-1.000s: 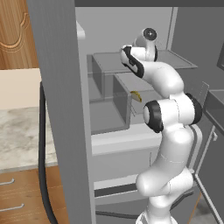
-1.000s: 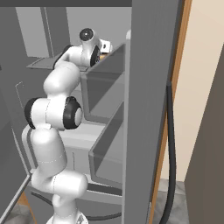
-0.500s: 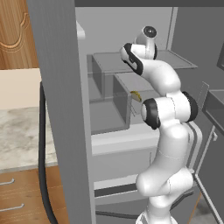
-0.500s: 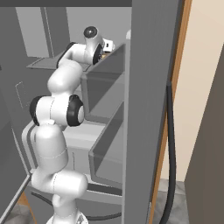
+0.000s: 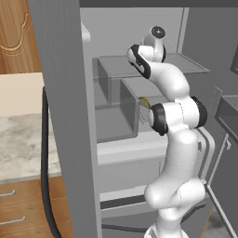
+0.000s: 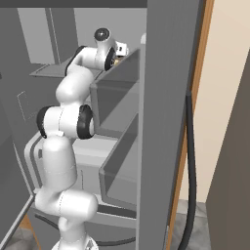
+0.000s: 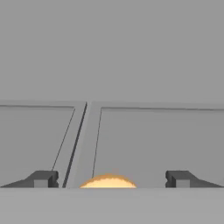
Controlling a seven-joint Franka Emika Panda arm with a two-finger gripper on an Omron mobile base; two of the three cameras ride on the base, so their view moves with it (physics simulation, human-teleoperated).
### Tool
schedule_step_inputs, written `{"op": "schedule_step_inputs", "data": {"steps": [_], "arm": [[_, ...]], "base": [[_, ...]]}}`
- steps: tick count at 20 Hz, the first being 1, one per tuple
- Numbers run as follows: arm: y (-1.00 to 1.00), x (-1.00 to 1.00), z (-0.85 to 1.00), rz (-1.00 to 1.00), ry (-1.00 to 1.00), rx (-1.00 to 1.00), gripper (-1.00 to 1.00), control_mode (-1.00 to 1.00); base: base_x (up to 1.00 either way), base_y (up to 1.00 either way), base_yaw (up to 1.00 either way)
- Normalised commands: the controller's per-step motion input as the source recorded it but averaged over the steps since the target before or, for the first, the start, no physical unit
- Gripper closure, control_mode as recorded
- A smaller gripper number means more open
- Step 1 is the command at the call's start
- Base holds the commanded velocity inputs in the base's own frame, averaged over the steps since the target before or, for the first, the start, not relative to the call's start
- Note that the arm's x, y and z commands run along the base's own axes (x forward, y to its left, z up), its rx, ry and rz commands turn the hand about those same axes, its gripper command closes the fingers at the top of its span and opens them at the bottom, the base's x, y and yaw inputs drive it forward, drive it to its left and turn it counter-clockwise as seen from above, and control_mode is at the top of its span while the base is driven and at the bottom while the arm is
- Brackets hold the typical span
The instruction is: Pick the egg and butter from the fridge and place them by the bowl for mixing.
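My gripper [image 7: 111, 178] is open deep inside the fridge [image 5: 186, 62], its two dark fingertips [image 7: 43, 178] standing wide apart. The egg [image 7: 108, 181], a pale-yellow rounded top, shows low between them and touches neither. My arm reaches over the upper bins, with the hand [image 6: 116, 52] behind a bin wall. The butter [image 5: 144, 100], a short olive-yellow stick, lies lower down by the bin's right edge, beside the arm's elbow. The bowl is out of view.
Translucent grey bins [image 5: 118, 104] sit on the fridge shelf under the arm. The open fridge door [image 5: 62, 116] stands tall on the left, with a marble counter [image 5: 21, 144] and wooden drawers behind it. A black handle runs down the fridge door.
The wrist has edged slightly further into the fridge. The butter and bins have not moved.
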Motion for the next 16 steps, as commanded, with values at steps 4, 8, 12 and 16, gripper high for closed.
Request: {"op": "schedule_step_inputs", "data": {"steps": [4, 8, 12, 16], "arm": [[0.08, 0.02, -0.36, 0.00, 0.06, 0.00, 1.00, -1.00], [0.02, 0.00, -0.40, 0.00, 0.08, 0.00, 1.00, -1.00], [0.01, -0.07, -0.39, 0.00, 0.05, 0.00, 1.00, -1.00], [0.01, -0.36, -0.32, 0.00, 0.00, 0.00, 1.00, -1.00]], "base": [[0.00, 0.00, 0.00], [0.00, 0.00, 0.00], [0.00, 0.00, 0.00], [0.00, 0.00, 0.00]]}}
